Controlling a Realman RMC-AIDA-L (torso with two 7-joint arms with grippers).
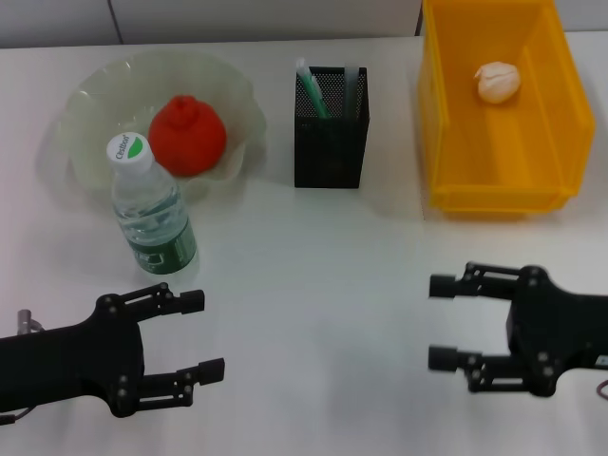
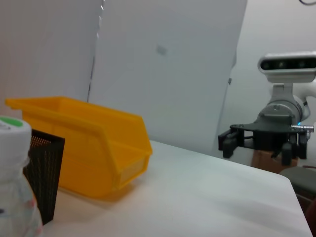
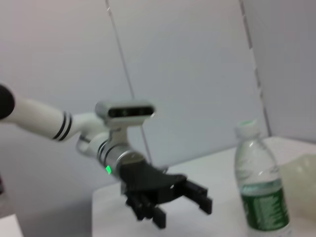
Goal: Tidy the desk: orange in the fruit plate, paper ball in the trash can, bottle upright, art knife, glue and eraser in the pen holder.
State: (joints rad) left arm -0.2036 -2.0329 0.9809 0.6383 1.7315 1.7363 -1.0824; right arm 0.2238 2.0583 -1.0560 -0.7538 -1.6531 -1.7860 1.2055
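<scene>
The orange [image 1: 187, 134] sits in the fruit plate [image 1: 85, 104], the bottle [image 1: 152, 211] upright just before it. The pen holder [image 1: 330, 142] holds glue [image 1: 311, 89]; paper ball [image 1: 498, 82] lies in the trash can [image 1: 494, 185]. On the white table [image 1: 323, 285], left gripper [image 1: 202, 335] and right gripper [image 1: 441, 321] hover spread wide, holding nothing.

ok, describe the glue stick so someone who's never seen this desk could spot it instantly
Find the yellow trash can at the back of the table; just beside it, toward the robot's left, stands the black mesh pen holder. Two sticks poke out of it: the glue is the mint-green one, not the grey art knife.
</scene>
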